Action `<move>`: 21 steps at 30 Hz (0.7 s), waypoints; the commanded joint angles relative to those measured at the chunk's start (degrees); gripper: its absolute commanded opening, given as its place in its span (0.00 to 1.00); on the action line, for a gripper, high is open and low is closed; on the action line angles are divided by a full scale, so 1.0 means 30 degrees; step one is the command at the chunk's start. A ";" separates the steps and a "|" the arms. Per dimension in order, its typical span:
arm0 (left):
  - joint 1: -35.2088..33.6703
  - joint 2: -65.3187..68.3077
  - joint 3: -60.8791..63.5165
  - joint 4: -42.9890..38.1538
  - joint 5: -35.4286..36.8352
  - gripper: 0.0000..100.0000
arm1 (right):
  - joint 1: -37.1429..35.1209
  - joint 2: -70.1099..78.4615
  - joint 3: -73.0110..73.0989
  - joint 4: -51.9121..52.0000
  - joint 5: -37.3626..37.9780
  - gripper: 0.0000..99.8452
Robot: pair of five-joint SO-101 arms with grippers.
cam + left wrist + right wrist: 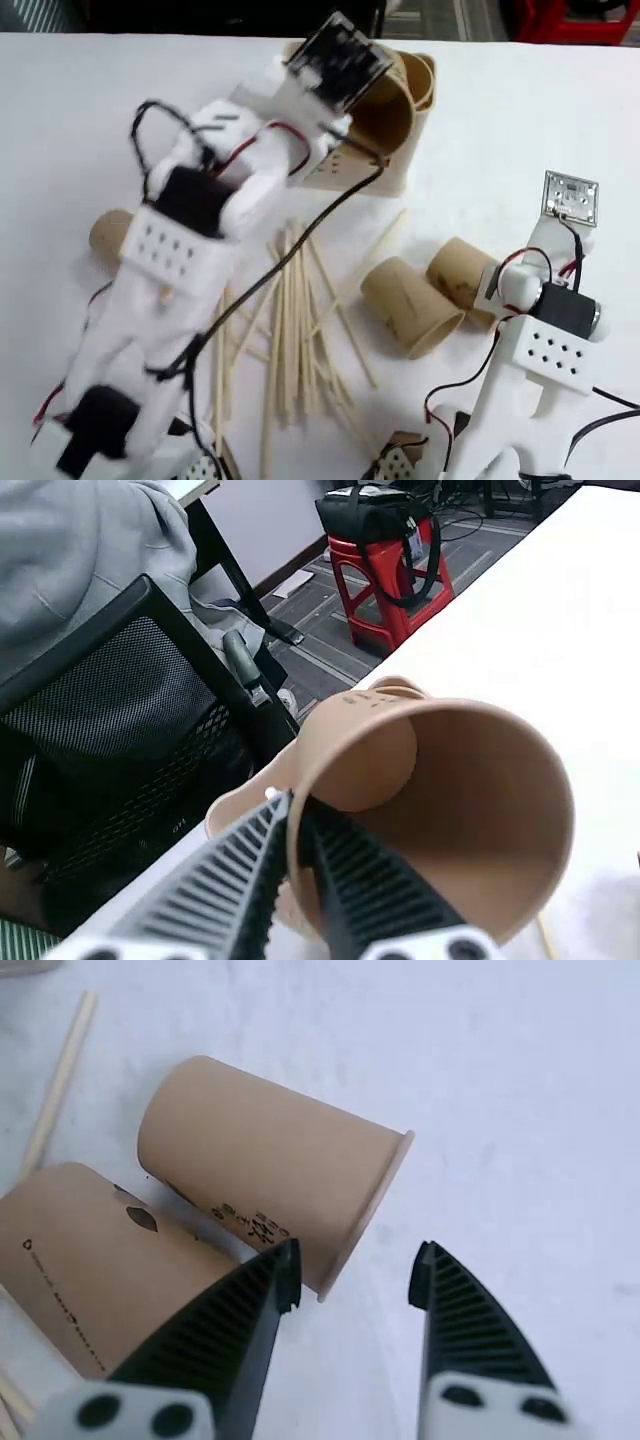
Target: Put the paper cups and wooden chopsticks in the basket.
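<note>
My left gripper [297, 815] is shut on the wall of a brown paper cup [470, 810], one finger inside the rim and one outside. In the high view this cup [385, 115] hangs over the tan basket [375, 175] at the back of the table, with another cup [427, 75] behind it. My right gripper [355, 1270] is open just above the rim of a cup [260, 1190] lying on its side next to a second one [90, 1260]. Those two cups [462, 272] [408, 305] lie at centre right. A further cup [108, 235] lies at the left. Wooden chopsticks [290, 330] are scattered in the middle.
The table [80, 100] is white. Black cables run from the left arm [190, 250] across the chopsticks. The right arm [535, 350] stands at the front right. Beyond the table's far edge are a black mesh chair [120, 730] and a red stool [385, 580].
</note>
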State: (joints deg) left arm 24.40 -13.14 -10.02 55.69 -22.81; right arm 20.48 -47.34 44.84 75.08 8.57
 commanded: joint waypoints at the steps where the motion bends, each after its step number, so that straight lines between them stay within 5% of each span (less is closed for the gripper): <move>1: 0.0132 0.2711 -0.3810 -0.0440 0.0293 0.02 | 0.0190 -0.0454 -0.0088 -0.0161 -0.0088 0.19; 17: -0.0308 0.8366 -0.8733 -0.0586 0.0176 0.02 | 0.0220 -0.0454 -0.0088 -0.0161 -0.0029 0.19; 21: -0.0689 0.8894 -0.9524 -0.0586 0.0293 0.10 | 0.0220 -0.0454 -0.0088 -0.0161 -0.0029 0.19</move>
State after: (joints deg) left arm 23.87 13.23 -33.93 55.60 -22.64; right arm 20.48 -47.34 44.84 75.08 8.66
